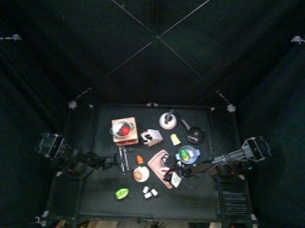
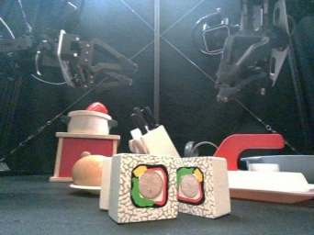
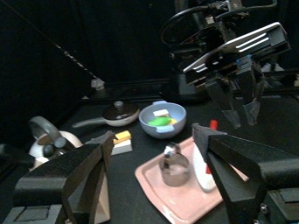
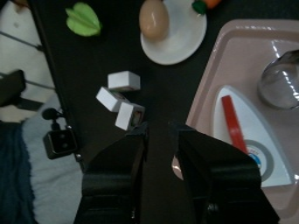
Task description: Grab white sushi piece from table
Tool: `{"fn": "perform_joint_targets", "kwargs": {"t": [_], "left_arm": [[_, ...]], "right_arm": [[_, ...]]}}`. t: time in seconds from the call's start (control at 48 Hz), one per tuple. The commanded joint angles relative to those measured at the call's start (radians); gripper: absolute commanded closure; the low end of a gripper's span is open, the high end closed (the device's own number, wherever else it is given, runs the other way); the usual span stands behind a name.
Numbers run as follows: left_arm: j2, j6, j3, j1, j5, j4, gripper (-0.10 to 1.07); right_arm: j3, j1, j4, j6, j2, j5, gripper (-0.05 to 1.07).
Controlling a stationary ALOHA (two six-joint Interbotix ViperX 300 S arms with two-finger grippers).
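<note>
Right fingers over pink tray's edge, short of white sushi pieces (image 4: pixel 121 101), their fillings clearest in front view

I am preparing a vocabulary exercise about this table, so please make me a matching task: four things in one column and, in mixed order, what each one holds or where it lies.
Column A
1. blue bowl
2. pink tray
3. white round plate
4. white sushi pieces

Column B
a. holds a tan egg
b. holds something green
c. lie directly on the black table
d. holds a metal cup and a white toy iron with a red handle

Pairs: 1-b, 2-d, 3-a, 4-c
</note>
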Motion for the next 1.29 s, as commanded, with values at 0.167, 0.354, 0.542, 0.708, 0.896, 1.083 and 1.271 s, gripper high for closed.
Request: {"fn": "perform_joint_targets", "kwargs": {"t": [0.167, 0.354, 0.542, 0.708, 0.896, 1.083, 1.271], "left_arm": [[-0.028, -0.006, 0.008, -0.037, 0.143, -0.061, -0.05], [-0.028, -0.006, 0.005, -0.054, 0.247, -0.098, -0.05], [-0.028, -0.006, -0.006, -0.058, 0.308, -0.098, -0.05], [-0.028, -0.006, -0.008, -0.058, 0.318, -0.098, -0.05], [-0.028, -0.006, -0.006, -0.058, 0.318, -0.098, -0.05], [-0.028, -0.006, -0.005, -0.058, 0.318, -0.098, -0.05], [-0.028, -0.006, -0.005, -0.058, 0.318, -0.100, -0.05]], "right_arm": [[-0.207, 0.087, -0.011, -0.003, 0.189, 0.193, 0.28], [-0.304, 0.126, -0.015, -0.003, 0.284, 0.282, 0.24], [-0.374, 0.146, -0.018, -0.009, 0.339, 0.339, 0.18], [-0.410, 0.155, -0.029, -0.009, 0.360, 0.347, 0.13], [-0.440, 0.153, -0.031, -0.009, 0.400, 0.348, 0.13], [-0.454, 0.149, -0.026, -0.009, 0.437, 0.350, 0.13], [-0.456, 0.147, -0.018, -0.008, 0.454, 0.359, 0.14]]}}
